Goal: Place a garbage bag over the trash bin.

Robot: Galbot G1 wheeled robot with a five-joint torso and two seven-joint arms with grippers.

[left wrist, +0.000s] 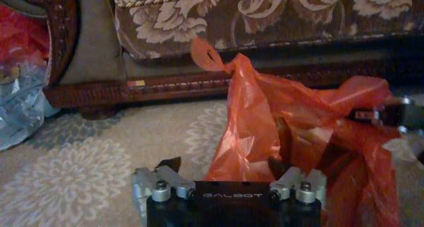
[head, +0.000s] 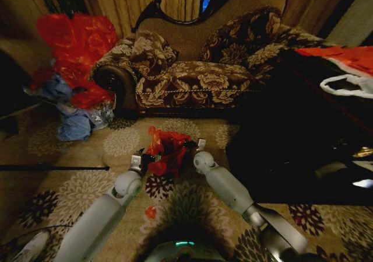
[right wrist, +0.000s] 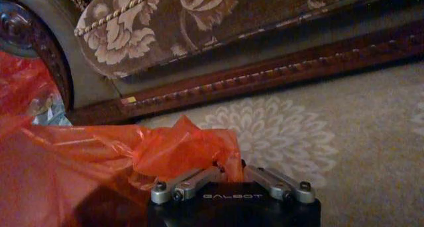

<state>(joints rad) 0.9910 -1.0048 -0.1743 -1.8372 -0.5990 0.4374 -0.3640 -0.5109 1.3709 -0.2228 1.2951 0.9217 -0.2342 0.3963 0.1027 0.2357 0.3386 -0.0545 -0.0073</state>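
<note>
The red garbage bag (head: 165,151) hangs crumpled over the carpet in front of the sofa, stretched between my two grippers. My left gripper (head: 141,159) is at the bag's left side. In the left wrist view its fingers (left wrist: 162,180) stand apart, open, with the bag (left wrist: 251,132) rising between them. My right gripper (head: 196,146) is at the bag's right edge, shut on a bunched fold of the bag (right wrist: 178,147). That gripper (left wrist: 388,115) also appears in the left wrist view, pinching the far edge. The trash bin is hidden under the bag.
A floral sofa (head: 192,69) stands just behind. A big red plastic heap (head: 76,46) and blue bags (head: 73,125) lie at the left. A black low table (head: 291,145) with a white bag (head: 349,87) stands at the right. A red scrap (head: 150,211) lies on the carpet.
</note>
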